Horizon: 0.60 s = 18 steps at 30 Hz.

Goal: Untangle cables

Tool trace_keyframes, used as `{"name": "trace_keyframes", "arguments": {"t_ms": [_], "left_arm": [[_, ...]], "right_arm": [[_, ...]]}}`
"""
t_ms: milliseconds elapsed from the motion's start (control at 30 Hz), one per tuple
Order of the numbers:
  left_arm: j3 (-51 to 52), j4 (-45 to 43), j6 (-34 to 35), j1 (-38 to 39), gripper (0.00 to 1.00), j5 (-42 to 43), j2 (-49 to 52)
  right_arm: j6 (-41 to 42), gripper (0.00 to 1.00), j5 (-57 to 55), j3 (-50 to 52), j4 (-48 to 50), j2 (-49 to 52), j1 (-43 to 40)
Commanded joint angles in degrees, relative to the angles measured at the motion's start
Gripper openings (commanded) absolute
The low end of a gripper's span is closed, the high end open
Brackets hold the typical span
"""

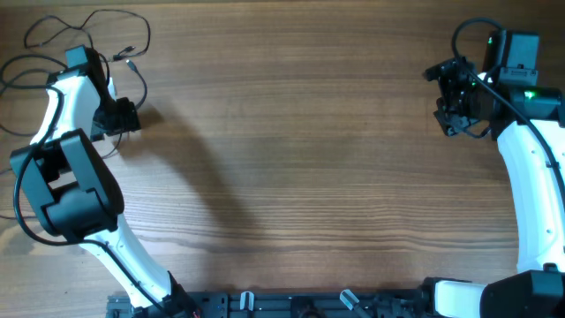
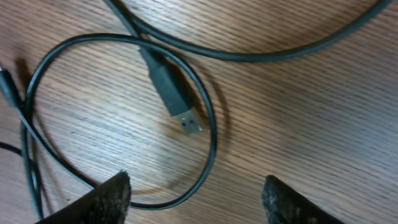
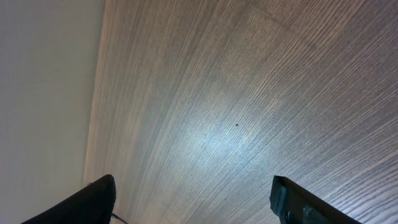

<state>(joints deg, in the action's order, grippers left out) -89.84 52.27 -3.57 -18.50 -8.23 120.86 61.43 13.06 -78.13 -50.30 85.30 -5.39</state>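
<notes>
Bright even light; glare on table (image 3: 217,137); left fingers (image 2: 106,202) out of focus.

Loop of cables (image 2: 214,134) around a plug (image 2: 176,99), wide-gaping claw (image 2: 194,183) below.

Wood-grain table (image 1: 291,132) — pale surface (image 3: 43,93) beyond its edge.

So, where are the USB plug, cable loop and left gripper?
USB plug (image 2: 191,122), left wrist view, metal tip.
cable loop (image 2: 214,134), left wrist view, right bend.
left gripper (image 2: 196,199), left wrist view, between fingertips.
</notes>
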Motion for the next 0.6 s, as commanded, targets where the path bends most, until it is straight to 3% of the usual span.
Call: {"name": "trace_keyframes", "arguments": {"t_ms": [0, 300, 400, 467, 533, 567], "left_arm": [[-0.04, 0.24, 0.09, -0.04, 0.6, 1.79, 0.42], [0.28, -0.35, 0.13, -1.03, 0.45, 3.91, 2.21], [2.86, -1.2, -0.72, -1.27, 0.45, 4.28, 2.27], [3.08, -1.18, -0.7, -1.29, 0.25, 4.13, 2.27], [3.06, -0.76, -0.72, -1.27, 0.15, 4.09, 2.25], [3.06, -0.48, -0.72, -1.29, 0.06, 3.76, 2.25]], "right_arm": [[0.04, 0.81, 0.35, -0.13, 0.09, 0.66, 0.35], [0.04, 0.81, 0.37, -0.13, 0.07, 0.66, 0.35], [0.02, 0.81, 0.37, -0.13, 0.07, 0.66, 0.35], [0.04, 0.81, 0.37, -0.13, 0.07, 0.66, 0.35], [0.0, 0.81, 0.37, -0.13, 0.02, 0.66, 0.35], [0.0, 0.81, 0.37, -0.13, -0.02, 0.66, 0.35]]}}
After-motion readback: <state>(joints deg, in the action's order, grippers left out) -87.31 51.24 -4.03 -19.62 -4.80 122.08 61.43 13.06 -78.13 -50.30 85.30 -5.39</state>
